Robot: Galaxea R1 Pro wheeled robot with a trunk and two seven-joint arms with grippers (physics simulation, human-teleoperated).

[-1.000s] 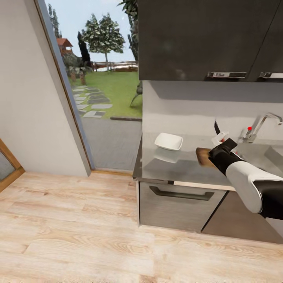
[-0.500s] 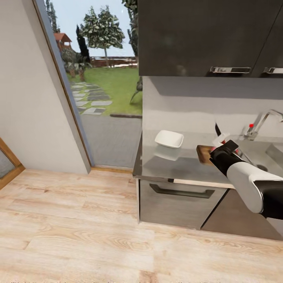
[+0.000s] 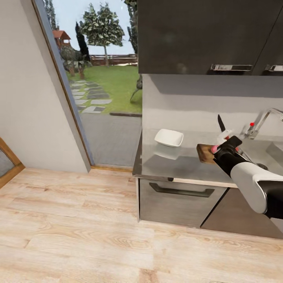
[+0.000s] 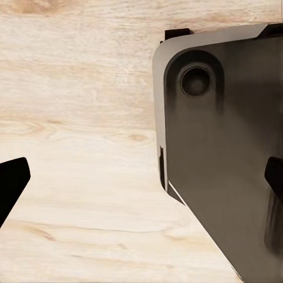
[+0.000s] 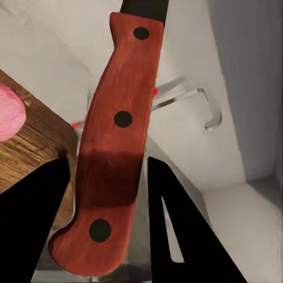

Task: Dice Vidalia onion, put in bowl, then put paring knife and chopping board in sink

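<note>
The right gripper [image 3: 222,144] is clamped on the paring knife [image 3: 221,125], blade pointing up, ready to dice. The Vidalia onion [image 3: 214,149] sits whole on the chopping board [image 3: 204,153], which lies on the countertop [image 3: 173,167] between the bowl [image 3: 169,138] and the sink [image 3: 271,151]. The left gripper [image 4: 141,183] hangs with fingers spread, holding nothing, above the wooden floor [image 4: 76,118]

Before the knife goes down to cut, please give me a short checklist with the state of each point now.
1. Paring knife held in the right hand: ok, the handle sits between the fingers.
2. Blade up, off the chopping board: ok.
3. Vidalia onion on the board: ok, still whole.
4. Bowl on the countertop, apart from the board: ok.
5. Blade lined up over the onion: cannot tell.
</note>
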